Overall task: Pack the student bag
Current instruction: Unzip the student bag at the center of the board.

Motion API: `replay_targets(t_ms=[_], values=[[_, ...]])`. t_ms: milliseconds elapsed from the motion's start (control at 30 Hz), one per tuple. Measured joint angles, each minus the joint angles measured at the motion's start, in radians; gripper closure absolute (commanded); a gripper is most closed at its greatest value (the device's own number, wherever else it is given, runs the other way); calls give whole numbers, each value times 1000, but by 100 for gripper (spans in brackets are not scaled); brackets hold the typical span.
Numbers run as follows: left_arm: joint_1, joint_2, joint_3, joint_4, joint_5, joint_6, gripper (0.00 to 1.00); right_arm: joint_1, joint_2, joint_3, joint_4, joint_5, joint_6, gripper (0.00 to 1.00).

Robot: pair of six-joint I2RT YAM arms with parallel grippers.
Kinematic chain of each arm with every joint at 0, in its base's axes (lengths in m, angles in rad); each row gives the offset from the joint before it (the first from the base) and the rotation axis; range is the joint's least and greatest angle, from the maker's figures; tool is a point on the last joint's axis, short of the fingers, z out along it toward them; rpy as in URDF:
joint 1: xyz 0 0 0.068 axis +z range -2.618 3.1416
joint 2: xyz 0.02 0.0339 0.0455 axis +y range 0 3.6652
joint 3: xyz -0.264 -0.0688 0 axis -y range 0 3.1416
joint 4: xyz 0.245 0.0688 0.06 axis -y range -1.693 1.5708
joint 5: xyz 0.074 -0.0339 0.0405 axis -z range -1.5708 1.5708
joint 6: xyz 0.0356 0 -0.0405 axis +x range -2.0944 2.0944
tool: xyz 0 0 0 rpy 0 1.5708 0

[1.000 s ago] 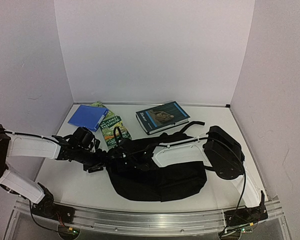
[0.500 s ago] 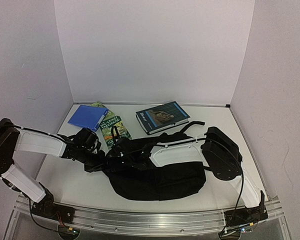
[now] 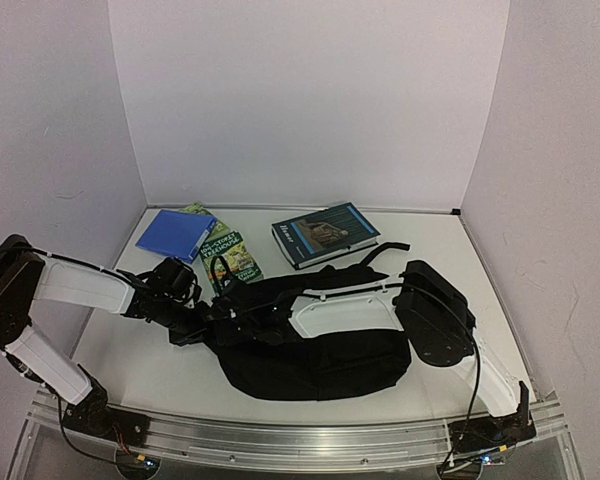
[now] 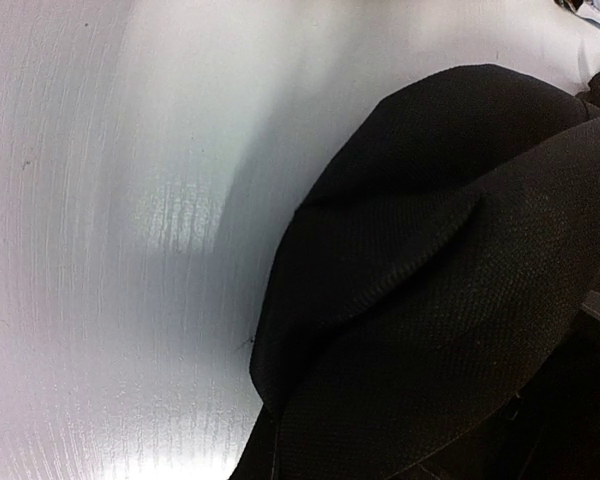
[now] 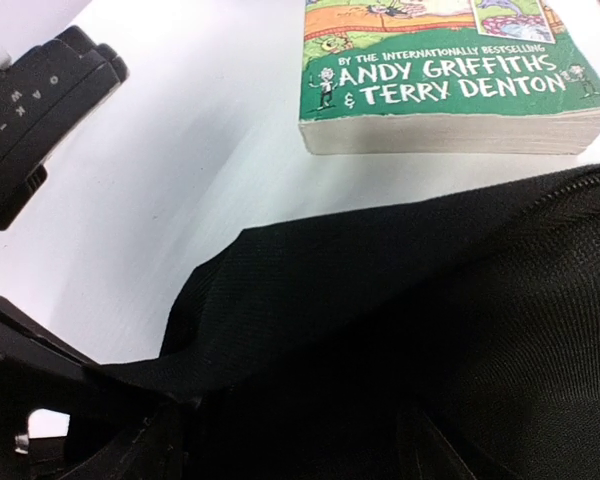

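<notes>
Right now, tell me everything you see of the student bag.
The student bag is a black backpack of woven fabric, lying slumped on the table, straps trailing toward the back, a zipper along one edge. The right arm reaches across it; the left gripper is shut at its left edge, apparently pinching fabric.

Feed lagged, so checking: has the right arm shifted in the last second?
Yes. The right arm slid left over the bag, its elbow nearer the dark book.

I read on the green paperback (image 5: 450,70) "BY THE INTERNATIONALLY BESTSELLING ANDY GRIFFITHS & TERRY DENTON", on the black housing (image 5: 40,120) "OAK-1"
</notes>
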Motion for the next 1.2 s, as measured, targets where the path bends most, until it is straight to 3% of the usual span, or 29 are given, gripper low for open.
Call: replay_targets(t_ms=[833,1200], values=[[0,-76,-92,116,-3,-34,100,-4,-52,-129,72,78,52,21],[4,-76,-100,146,17,-34,100,-14,-45,-88,3,73,33,12]])
